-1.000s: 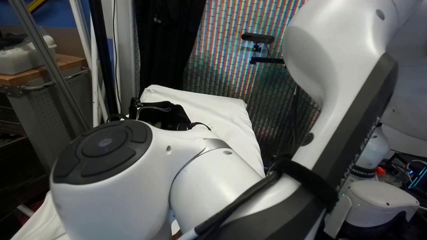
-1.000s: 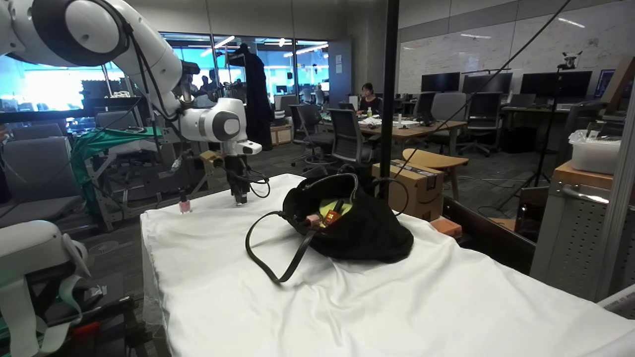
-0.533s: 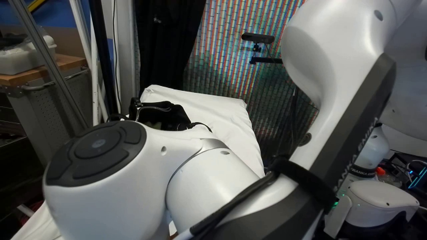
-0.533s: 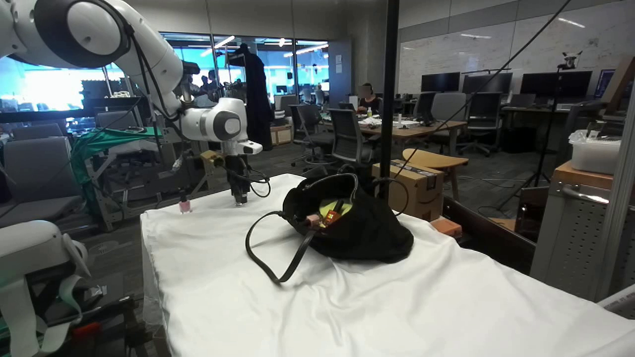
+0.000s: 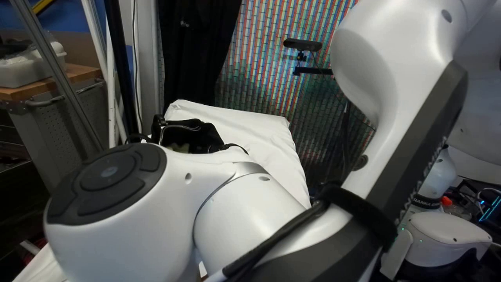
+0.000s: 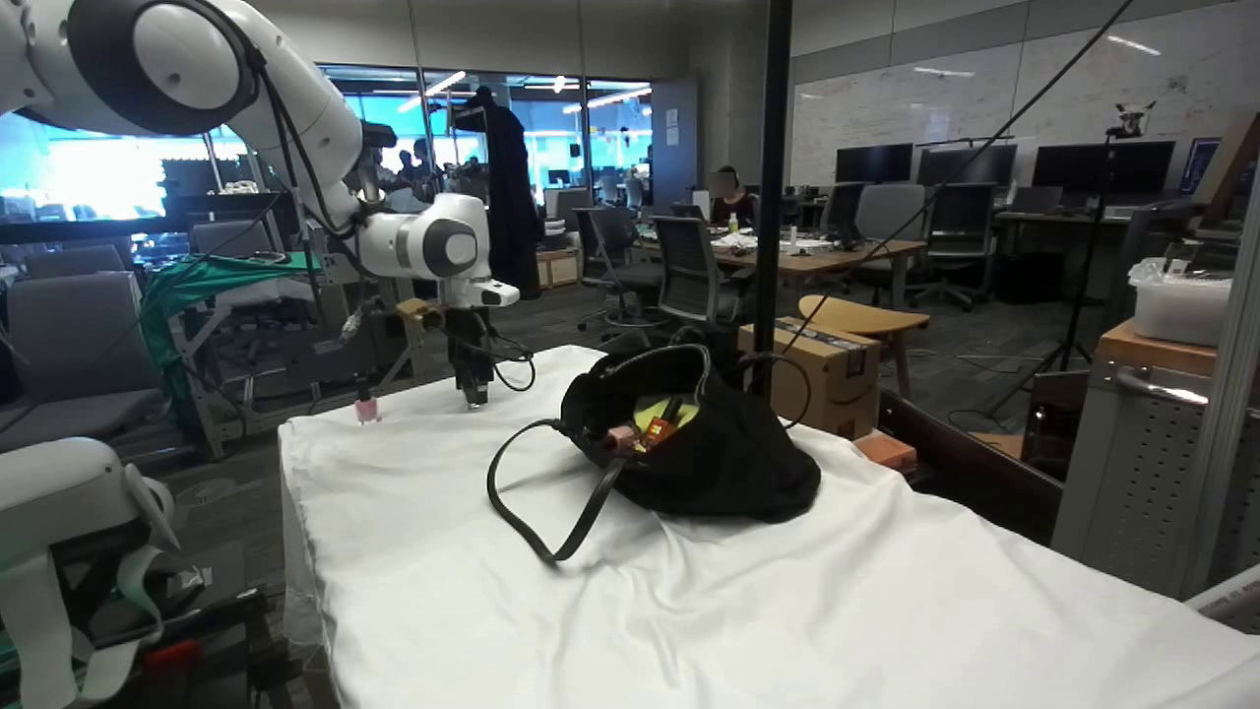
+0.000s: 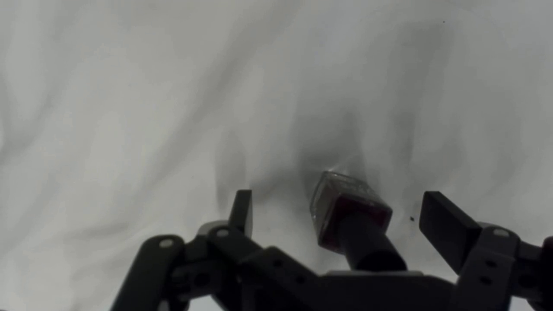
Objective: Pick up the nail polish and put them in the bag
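The black two-finger gripper (image 7: 338,207) is released and grasps nothing: its fingers stand wide apart. Between them is a small square glass bottle of dark reddish nail polish (image 7: 341,207), which seems to stand upright on the wrinkled white cloth (image 7: 151,86).

The bottle is nearer to one finger pad (image 7: 449,231) and its flat sides are turned askew, so closing could twist or tip it before the hold becomes firm. Its slim black cap (image 7: 369,244) reaches under the gripper's body; whether it touches, one cannot tell. If only a corner is caught, the glass could slip during the lift.

A pink, dark-capped bottle (image 6: 367,408) stands close to the edge of the cloth, where a knock could topple it. The black soft fabric bag (image 6: 733,463) rests well apart, with a red-orange bottle (image 6: 659,430) and a pinkish bottle (image 6: 620,438) in its mouth. One thin looped black handle (image 6: 593,510) lies before this mouth and could catch the fingers or the loose black cable (image 6: 533,372). In an exterior view the white robot arm (image 5: 250,211) hides much of the cloth.
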`<state>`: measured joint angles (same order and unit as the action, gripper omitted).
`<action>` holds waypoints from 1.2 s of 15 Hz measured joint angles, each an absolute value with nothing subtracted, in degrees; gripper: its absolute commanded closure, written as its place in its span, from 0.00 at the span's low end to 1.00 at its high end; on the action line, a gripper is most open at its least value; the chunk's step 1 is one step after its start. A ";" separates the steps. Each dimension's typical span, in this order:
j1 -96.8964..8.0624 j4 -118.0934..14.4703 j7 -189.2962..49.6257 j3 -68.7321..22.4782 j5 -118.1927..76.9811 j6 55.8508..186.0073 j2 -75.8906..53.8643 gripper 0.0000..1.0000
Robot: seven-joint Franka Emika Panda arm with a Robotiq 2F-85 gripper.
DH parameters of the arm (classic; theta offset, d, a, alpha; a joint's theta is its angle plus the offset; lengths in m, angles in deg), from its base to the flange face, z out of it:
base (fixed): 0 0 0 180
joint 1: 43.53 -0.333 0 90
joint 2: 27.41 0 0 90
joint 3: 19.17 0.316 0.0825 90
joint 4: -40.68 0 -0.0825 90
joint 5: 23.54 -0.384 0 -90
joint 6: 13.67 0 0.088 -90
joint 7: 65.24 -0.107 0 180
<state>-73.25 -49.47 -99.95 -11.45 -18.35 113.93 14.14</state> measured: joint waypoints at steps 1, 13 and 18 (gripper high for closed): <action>-73.25 -49.46 -99.93 -11.42 -18.35 113.86 14.14 0.33; -73.22 -49.38 -99.90 -11.24 -19.00 113.80 14.23 0.80; -72.96 -49.27 -99.55 -11.30 -19.03 111.25 14.03 0.80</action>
